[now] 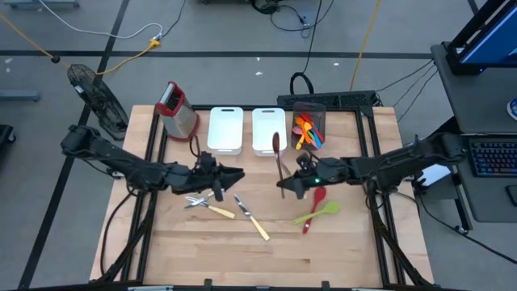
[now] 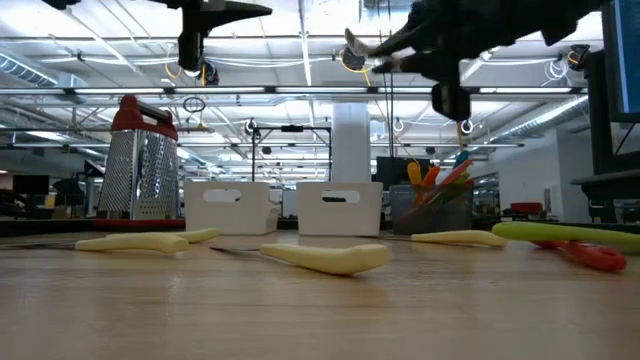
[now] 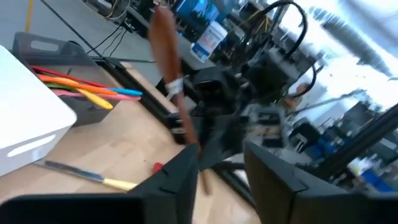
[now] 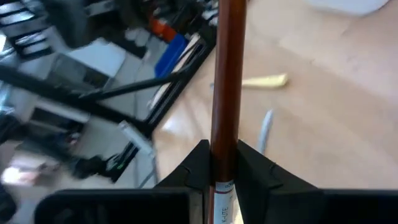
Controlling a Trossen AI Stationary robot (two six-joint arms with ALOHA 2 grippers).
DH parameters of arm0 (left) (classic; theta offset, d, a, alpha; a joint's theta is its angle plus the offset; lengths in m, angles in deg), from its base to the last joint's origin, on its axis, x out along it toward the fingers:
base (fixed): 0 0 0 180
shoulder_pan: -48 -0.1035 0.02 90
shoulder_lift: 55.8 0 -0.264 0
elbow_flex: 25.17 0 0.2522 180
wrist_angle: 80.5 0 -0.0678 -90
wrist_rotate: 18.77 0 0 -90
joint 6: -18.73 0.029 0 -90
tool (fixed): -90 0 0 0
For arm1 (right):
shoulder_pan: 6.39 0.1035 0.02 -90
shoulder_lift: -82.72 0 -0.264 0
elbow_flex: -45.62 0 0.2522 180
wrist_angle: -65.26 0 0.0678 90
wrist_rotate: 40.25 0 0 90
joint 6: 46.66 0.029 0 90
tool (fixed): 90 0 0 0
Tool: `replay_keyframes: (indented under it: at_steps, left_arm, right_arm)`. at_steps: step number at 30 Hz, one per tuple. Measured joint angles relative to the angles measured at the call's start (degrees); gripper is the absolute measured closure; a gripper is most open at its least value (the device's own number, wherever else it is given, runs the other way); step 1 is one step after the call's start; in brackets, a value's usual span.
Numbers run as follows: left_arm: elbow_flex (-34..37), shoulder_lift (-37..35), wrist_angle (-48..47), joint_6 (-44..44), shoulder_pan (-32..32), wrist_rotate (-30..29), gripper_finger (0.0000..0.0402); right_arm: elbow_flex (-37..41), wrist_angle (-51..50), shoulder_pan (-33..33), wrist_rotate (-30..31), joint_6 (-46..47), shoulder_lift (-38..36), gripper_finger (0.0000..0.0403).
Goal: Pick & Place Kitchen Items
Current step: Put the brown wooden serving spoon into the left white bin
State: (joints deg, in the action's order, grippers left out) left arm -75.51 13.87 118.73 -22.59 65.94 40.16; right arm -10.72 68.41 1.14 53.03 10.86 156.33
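My right gripper (image 1: pixel 287 186) is over the table's middle, shut on a dark brown wooden spoon (image 1: pixel 278 158), which is off the table. My left gripper (image 1: pixel 236 174) hovers just left of it, open (image 3: pixel 221 186) and with nothing between its fingers. It faces the spoon (image 3: pixel 166 43). Three yellow-handled metal pieces (image 1: pixel 208 204) (image 1: pixel 252 218) lie flat on the table near the left gripper. A green spatula (image 1: pixel 321 212) and a red spoon (image 1: pixel 313 207) lie flat below the right gripper. My right gripper pinches the wooden spoon's handle (image 4: pixel 222 134) between its two fingers. The fingers come about level from the table's right and lie across the handle. The spoon is lifted clear of the table, its bowl (image 1: pixel 275 144) toward the far edge.
At the far edge stand a red-topped metal grater (image 1: pixel 178 111), two white bins (image 1: pixel 225 129) (image 1: pixel 265 129) and a dark bin (image 1: pixel 310 109) holding orange, blue and pink utensils. Bare wood lies along the near edge.
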Motion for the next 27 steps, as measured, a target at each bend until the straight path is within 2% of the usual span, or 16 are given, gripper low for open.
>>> replay_keyframes:
  at_steps: [7, 11, 17, 27]
  left_arm:
    - [0.0, 5.8, 7.3, -1.4, -1.6, 0.0, 0.0169]
    - [0.0, 8.6, 10.7, -1.5, -2.5, -0.3, 0.0134]
    - [-1.4, 11.6, 12.3, -1.5, -4.7, -1.4, 0.0117]
    - [-7.0, 16.7, 11.2, 0.8, -6.9, 3.3, 0.0117]
  right_arm:
    - [-6.6, 0.1, -2.3, 1.2, -5.3, 5.9, 0.0366]
    - [-9.9, -1.4, -3.0, 1.2, -6.2, 8.1, 0.0366]
    - [-12.5, -3.1, -3.1, 1.0, -6.6, 10.3, 0.0366]
    - [-13.9, -3.5, -3.0, -0.3, -5.9, 11.5, 0.0366]
